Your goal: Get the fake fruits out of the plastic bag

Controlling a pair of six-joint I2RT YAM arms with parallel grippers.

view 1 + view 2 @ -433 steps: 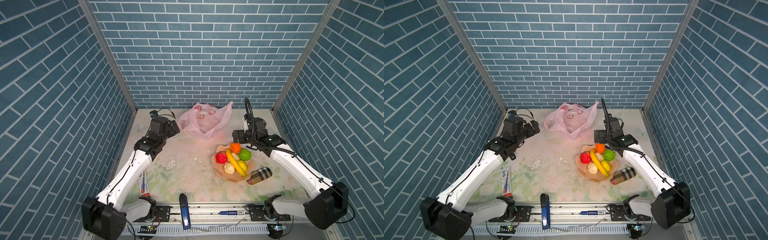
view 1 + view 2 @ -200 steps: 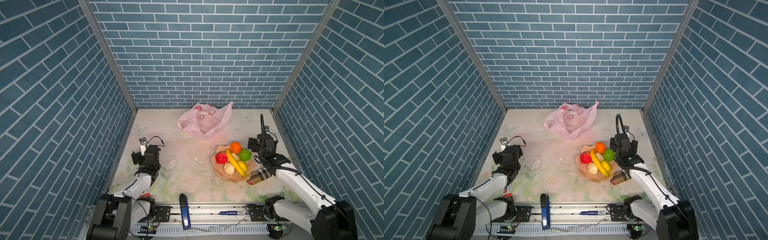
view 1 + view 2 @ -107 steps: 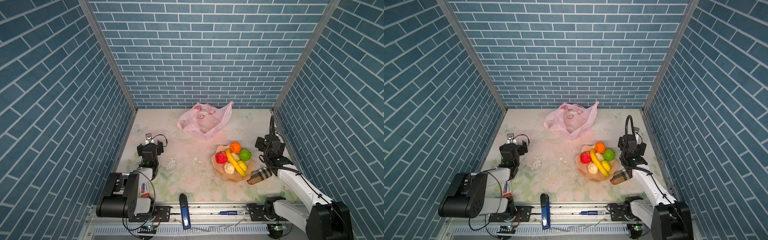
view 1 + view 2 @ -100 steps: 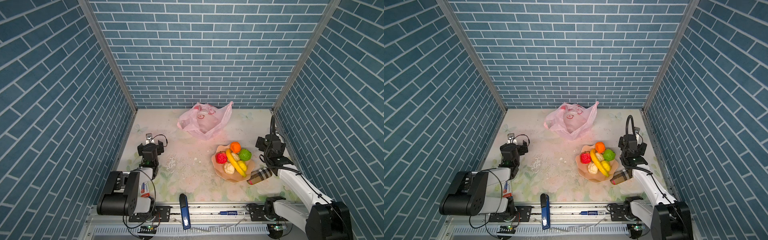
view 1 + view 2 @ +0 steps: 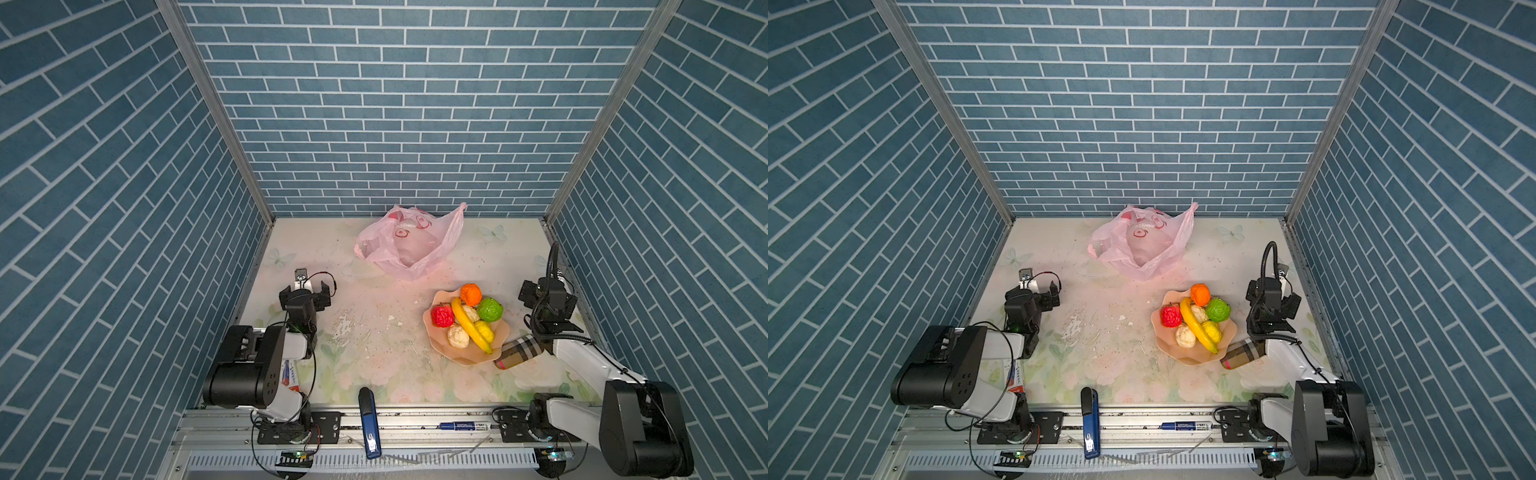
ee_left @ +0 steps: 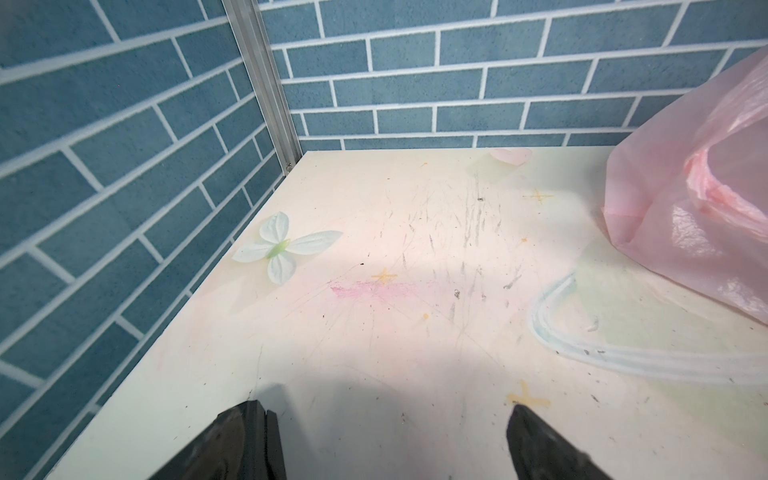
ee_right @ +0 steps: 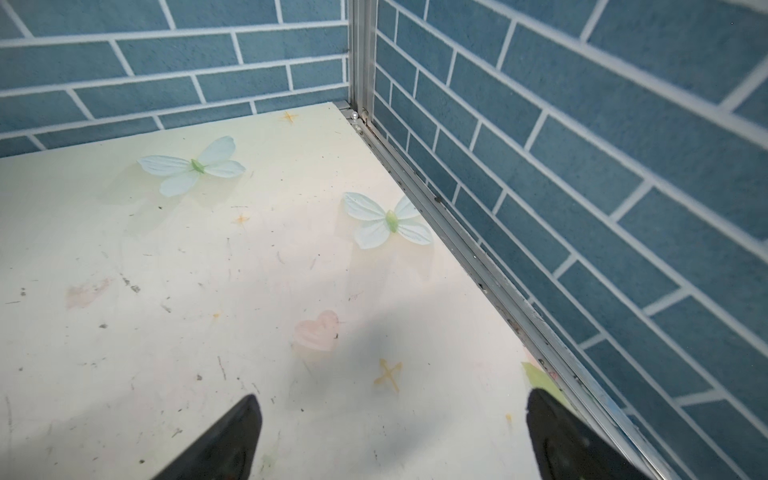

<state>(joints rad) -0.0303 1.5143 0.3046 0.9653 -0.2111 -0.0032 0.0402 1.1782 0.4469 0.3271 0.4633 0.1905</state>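
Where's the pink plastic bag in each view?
Top view: plastic bag at back centre, by the rear brick wall.
Top view: the bag in the same spot.
Left wrist: part of it shows, near that wall.
Right wrist: not in it.
Shared landmark: the rear brick wall.

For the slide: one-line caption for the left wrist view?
Left gripper, fingers open, above the scuffed pastel tabletop; translucent pink plastic bag by the blue brick wall.
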